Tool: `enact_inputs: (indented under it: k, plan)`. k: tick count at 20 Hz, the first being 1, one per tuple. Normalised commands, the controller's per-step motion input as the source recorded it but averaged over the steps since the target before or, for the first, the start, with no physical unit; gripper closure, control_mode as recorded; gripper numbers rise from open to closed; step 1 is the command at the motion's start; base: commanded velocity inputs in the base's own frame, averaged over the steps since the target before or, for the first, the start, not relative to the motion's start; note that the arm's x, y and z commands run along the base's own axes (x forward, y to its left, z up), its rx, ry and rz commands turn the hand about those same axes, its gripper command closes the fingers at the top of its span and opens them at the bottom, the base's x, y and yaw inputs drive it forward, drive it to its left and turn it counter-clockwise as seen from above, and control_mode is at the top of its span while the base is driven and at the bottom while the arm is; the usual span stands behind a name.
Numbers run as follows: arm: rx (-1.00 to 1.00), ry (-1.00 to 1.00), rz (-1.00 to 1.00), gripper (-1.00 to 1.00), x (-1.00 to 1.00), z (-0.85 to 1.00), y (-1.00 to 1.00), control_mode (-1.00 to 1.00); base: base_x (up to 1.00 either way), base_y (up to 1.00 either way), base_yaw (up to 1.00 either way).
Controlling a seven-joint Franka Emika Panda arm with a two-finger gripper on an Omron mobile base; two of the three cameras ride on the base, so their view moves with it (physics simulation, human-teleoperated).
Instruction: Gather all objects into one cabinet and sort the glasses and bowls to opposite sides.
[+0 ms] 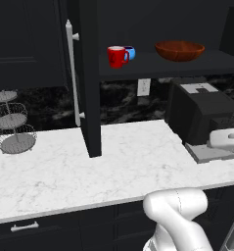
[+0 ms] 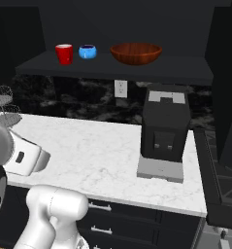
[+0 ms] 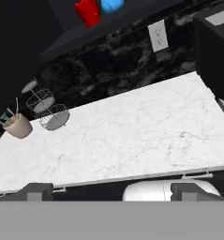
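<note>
1. Cabinet (image 1: 89, 78) stands open; on its shelf sit one red mug (image 1: 117, 56), one blue vessel (image 1: 130, 52) and one brown bowl (image 1: 179, 50).
2. Your tool (image 3: 111, 191) hangs low before the table (image 1: 128, 157), tips wide apart, carrying nothing.
3. Gathering looks nearly done; no salmon cup in view.
4. Next, you likely need to find that cup, then sort.

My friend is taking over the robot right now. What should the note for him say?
Gripper: open, holding nothing, above the counter's front edge.
In the open cabinet, on its shelf: red mug on the left, small blue vessel beside it, wooden bowl to the right.
Done: those three are inside, mug and bowl apart.
Left: the orange cup isn't seen on the shelf; find it and put it by the red mug.
</note>
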Motion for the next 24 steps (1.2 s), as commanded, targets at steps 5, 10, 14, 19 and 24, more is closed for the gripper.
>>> enact_inputs:
  k: [5,10,14,19,24]
  plan:
    - [-0.23,0.02,0.10,-1.00,-0.05,0.00,0.08,-1.00,0.00,0.00,0.00]
    - [-0.27,-0.01,0.01,-1.00,-0.08,0.00,0.07,-1.00,0.00,0.00,0.00]
    - [0.00,0.00,0.00,-1.00,0.00,0.00,0.00,-1.00,0.00,0.00,0.00]
    - [0.00,0.00,0.00,-1.00,0.00,0.00,0.00,1.00,-0.03,0.00,0.00]
    - [0.00,0.00,0.00,-1.00,0.00,0.00,0.00,1.00,-0.42,0.01,0.00]
